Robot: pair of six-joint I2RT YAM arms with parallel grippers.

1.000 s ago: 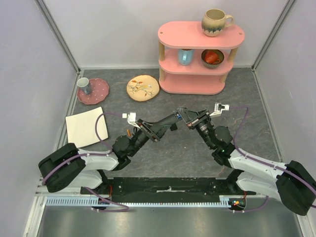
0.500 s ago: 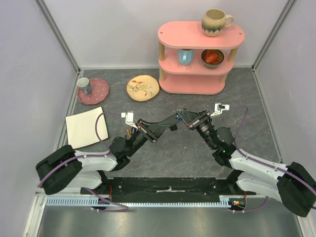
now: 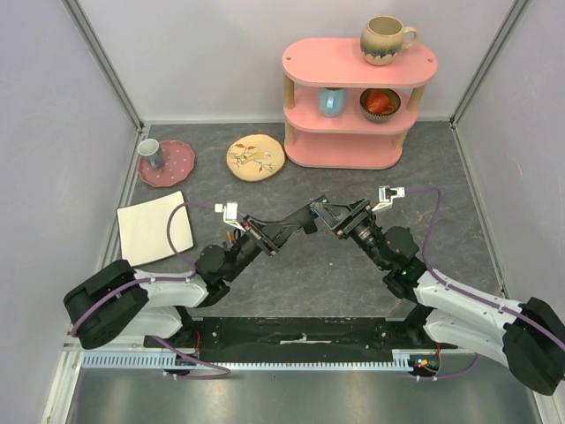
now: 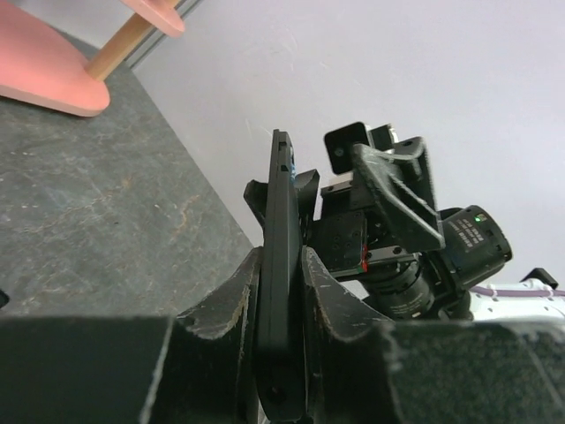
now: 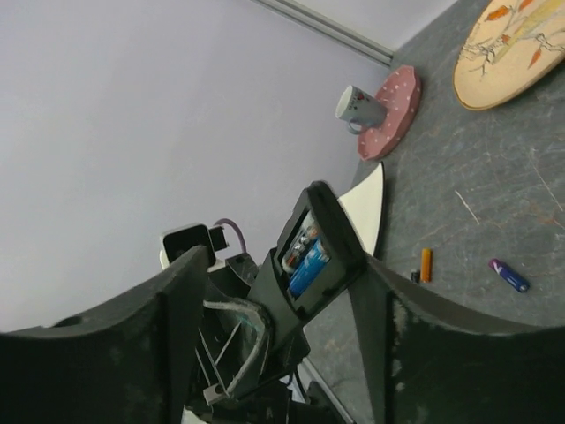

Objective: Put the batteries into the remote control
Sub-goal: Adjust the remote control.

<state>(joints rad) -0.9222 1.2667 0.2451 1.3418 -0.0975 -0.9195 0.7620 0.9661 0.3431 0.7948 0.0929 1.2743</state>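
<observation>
The remote control [image 3: 296,223] is held off the table mid-scene, its near end clamped in my left gripper [image 3: 265,232], which is shut on it. In the left wrist view the remote [image 4: 283,194] stands edge-on between the left gripper's [image 4: 282,254] fingers. My right gripper [image 3: 323,215] is open, one finger on each side of the remote's far end. The right wrist view shows the remote's [image 5: 332,231] open compartment with a blue battery [image 5: 307,268] inside, between the right gripper's [image 5: 284,261] spread fingers. An orange battery [image 5: 425,264] and a blue battery [image 5: 509,275] lie loose on the table.
A pink shelf [image 3: 357,102] with mugs stands at the back right. A patterned plate [image 3: 255,157] and a pink plate [image 3: 172,168] bearing a mug sit at the back left. A white square plate [image 3: 150,228] lies behind the left arm.
My right gripper has opened at the remote's far end and its arm has shifted slightly toward me. My left gripper has closed tighter on the remote.
</observation>
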